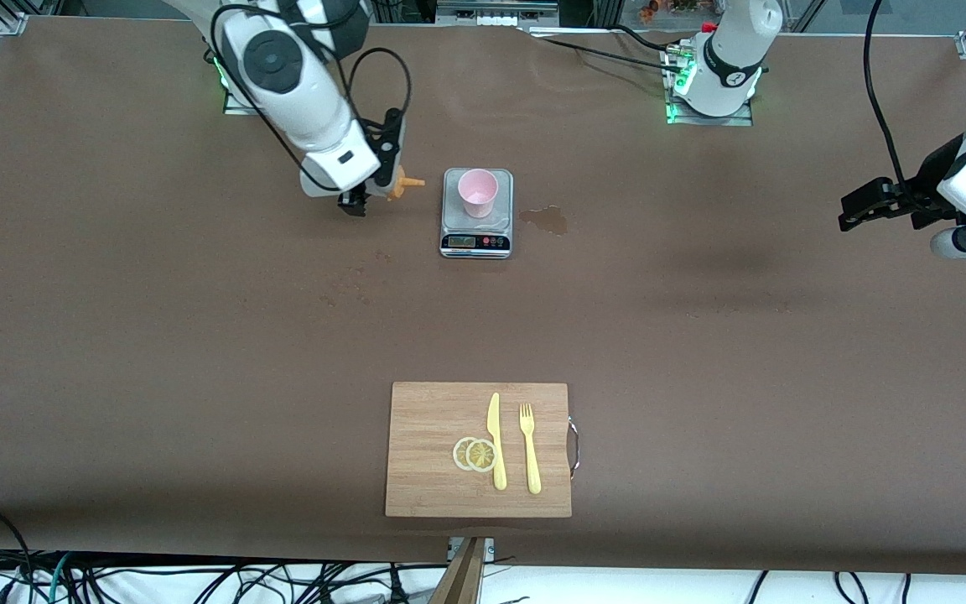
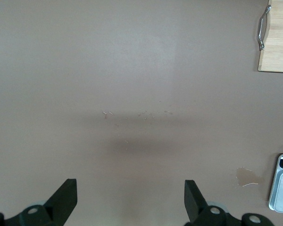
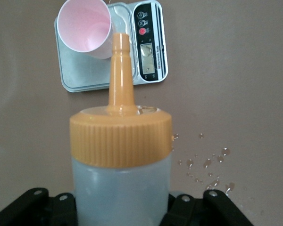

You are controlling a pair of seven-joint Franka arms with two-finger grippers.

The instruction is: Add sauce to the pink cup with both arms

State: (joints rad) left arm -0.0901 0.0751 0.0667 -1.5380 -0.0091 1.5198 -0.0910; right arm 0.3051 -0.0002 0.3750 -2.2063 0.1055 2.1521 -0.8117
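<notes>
Right gripper (image 1: 363, 198) clamps the sauce bottle (image 3: 121, 188) by its soft body, tilted, nozzle toward the pink cup (image 1: 478, 192) on the kitchen scale (image 1: 476, 237). Light, squeezable; grip mid-body. Left gripper (image 2: 130, 202) waits wide open, well apart from the scale.

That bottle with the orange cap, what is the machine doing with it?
The right tool grips the sauce bottle, tipped with its orange nozzle pointing toward the pink cup. The cup stands upright on a small kitchen scale; the nozzle is not yet over it. The left tool waits open over bare table at its own end. A cutting board with plastic cutlery and lemon slices lies nearer the front camera.
</notes>
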